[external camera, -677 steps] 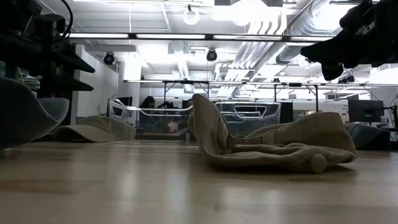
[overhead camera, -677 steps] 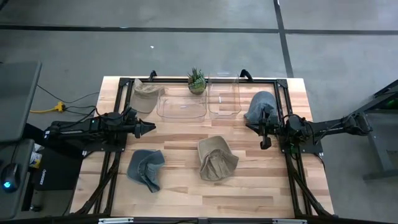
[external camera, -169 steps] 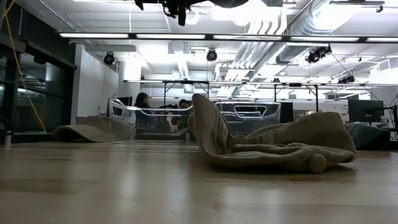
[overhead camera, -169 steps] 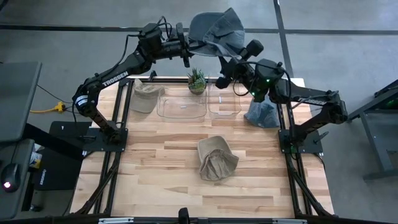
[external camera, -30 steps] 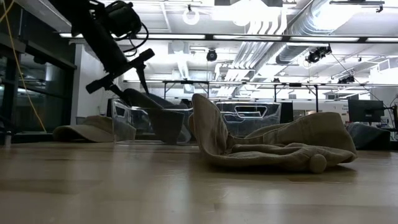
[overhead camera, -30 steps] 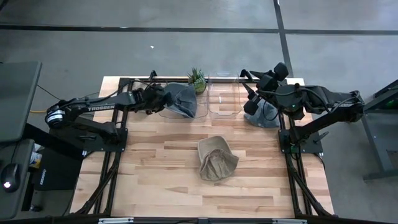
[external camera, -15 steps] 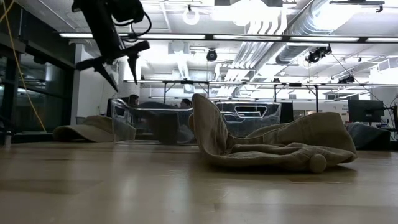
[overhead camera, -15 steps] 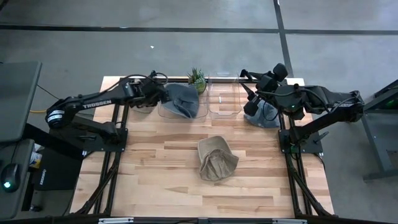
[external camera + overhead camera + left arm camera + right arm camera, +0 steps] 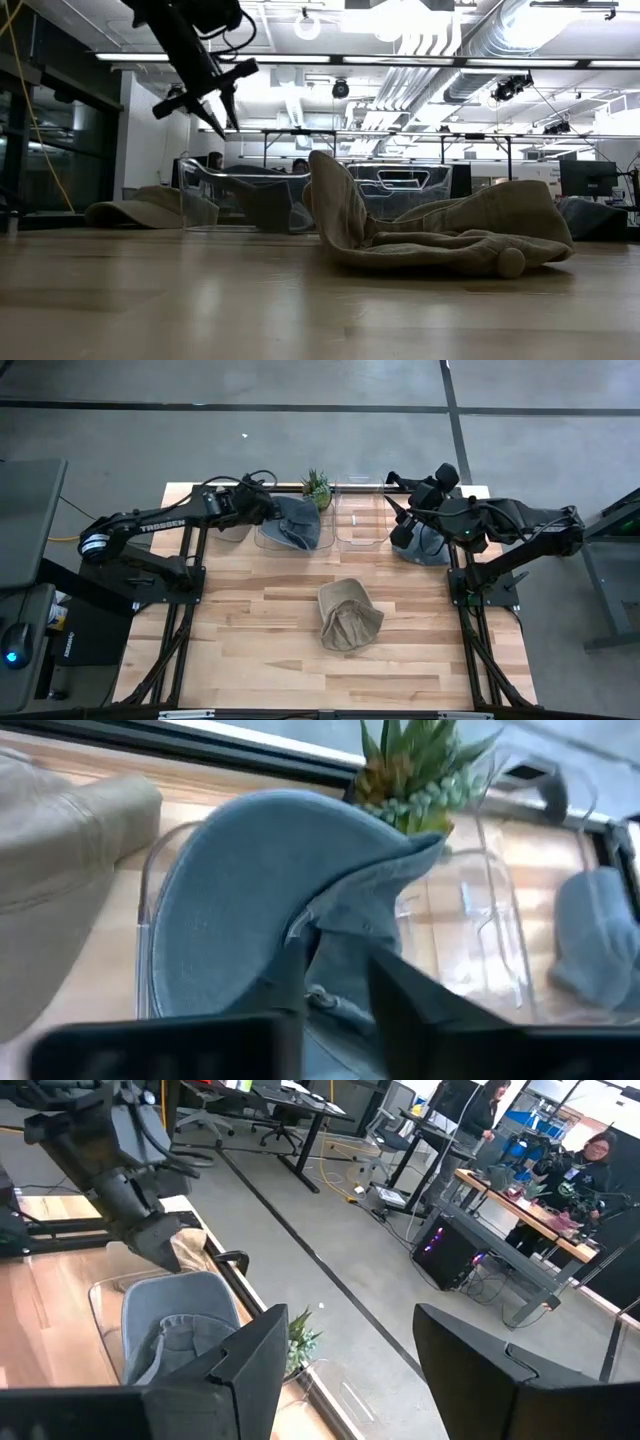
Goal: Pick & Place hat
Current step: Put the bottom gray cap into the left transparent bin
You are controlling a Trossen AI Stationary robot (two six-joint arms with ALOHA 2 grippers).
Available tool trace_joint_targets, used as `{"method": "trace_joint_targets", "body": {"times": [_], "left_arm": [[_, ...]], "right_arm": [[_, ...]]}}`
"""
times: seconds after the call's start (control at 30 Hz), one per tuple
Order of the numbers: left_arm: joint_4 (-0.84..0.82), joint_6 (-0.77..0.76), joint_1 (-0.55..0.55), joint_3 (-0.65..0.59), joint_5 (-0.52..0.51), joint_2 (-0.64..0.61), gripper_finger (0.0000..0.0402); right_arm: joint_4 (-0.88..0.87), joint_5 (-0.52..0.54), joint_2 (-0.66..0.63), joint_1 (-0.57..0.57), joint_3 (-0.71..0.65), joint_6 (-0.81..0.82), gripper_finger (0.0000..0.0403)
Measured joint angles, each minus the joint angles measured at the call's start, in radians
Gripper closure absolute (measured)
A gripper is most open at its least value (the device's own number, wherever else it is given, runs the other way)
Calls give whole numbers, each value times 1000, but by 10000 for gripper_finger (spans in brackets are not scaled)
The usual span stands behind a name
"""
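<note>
A blue-grey hat (image 9: 298,522) lies in the left clear bin (image 9: 270,544) at the far side, its brim (image 9: 250,890) arched up by the plant. My left gripper (image 9: 270,508) hangs above the hat's left edge, open by a narrow gap (image 9: 335,990), touching nothing. My right gripper (image 9: 398,525) stands open (image 9: 345,1370) above a second blue hat (image 9: 430,545), which lies on the table at the far right. A tan hat (image 9: 348,615) lies crumpled at the table's middle.
A second clear bin (image 9: 360,525) stands right of the first, and a small potted plant (image 9: 317,487) is behind them. A tan cap (image 9: 60,870) lies left of the bins, under my left arm. People sit at desks in the room beyond.
My left gripper has risen from the blue-grey hat and drifted a little toward the far right, and its fingers have drawn closer together. The hat, which stood up under the fingers a second ago, has sunk into the left bin. My right arm has risen and its gripper has opened.
</note>
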Motion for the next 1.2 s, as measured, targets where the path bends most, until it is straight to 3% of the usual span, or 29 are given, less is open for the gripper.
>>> {"method": "trace_joint_targets", "body": {"times": [0.1, 0.63, 1.2], "left_arm": [[-6, 41, 0, 0, 23, 22, 391], [-107, -5, 19, -1, 237, 158, 401], [-131, -24, 19, 10, 262, 197, 401]], "right_arm": [[-11, -11, 1, 0, 0, 24, 192], [-87, -7, 1, -1, 0, 105, 192], [-88, 12, 1, -1, 0, 104, 192]]}}
